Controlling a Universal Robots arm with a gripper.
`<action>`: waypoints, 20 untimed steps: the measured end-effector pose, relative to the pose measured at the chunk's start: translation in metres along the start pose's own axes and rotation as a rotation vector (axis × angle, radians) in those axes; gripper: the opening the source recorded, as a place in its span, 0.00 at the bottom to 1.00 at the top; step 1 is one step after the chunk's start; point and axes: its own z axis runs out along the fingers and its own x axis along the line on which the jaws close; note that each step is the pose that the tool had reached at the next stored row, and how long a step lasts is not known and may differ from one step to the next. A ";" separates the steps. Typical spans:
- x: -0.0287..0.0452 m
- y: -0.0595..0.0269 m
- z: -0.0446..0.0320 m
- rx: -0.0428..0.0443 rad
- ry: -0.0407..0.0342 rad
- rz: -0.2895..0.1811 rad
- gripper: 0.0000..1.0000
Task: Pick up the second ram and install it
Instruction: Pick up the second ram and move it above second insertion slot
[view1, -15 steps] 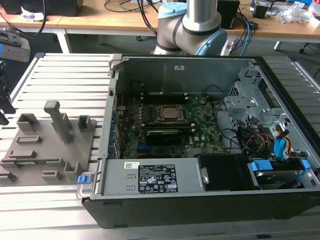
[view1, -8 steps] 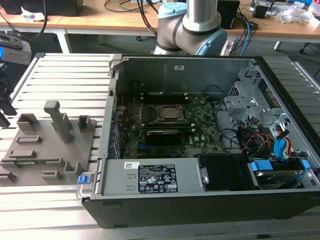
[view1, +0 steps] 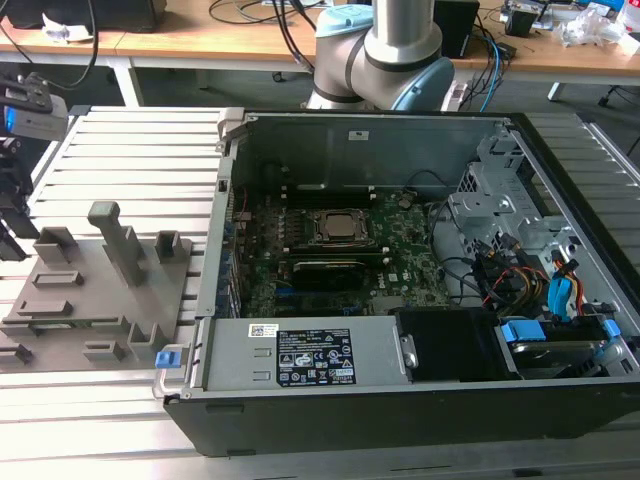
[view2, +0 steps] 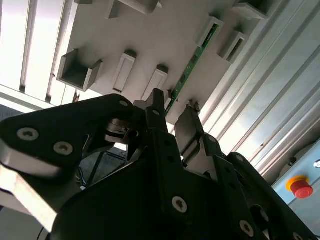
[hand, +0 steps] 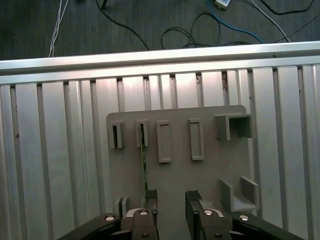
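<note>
The second ram (hand: 144, 160) is a thin green stick standing on edge in slots of the grey holder plate (hand: 215, 165). In the second wrist view the ram (view2: 192, 62) runs from a holder block toward my fingers. My gripper (hand: 172, 197) hangs above the plate's near end, open, with nothing between its black fingers (hand: 151, 196). One finger sits close to the ram's near end, and I cannot tell whether it touches. In the second wrist view the gripper (view2: 175, 107) shows the same gap. In the exterior view the wrist head (view1: 30, 110) is at the far left over the plate (view1: 100, 300).
An open computer case (view1: 400, 400) lies at the exterior view's right, with the motherboard (view1: 400, 265), the CPU socket (view1: 335, 228) and dark memory slots (view1: 325, 270) inside. Tall grey holder posts (view1: 115, 240) rise from the plate. Slatted aluminium table (hand: 60, 165) lies all around.
</note>
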 end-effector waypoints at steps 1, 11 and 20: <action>0.0000 0.0000 0.0012 0.0000 -0.0001 0.000 0.36; 0.0003 -0.0001 0.0155 0.0001 0.0000 0.000 0.36; 0.0043 -0.0003 0.0253 0.0001 -0.0001 -0.001 0.36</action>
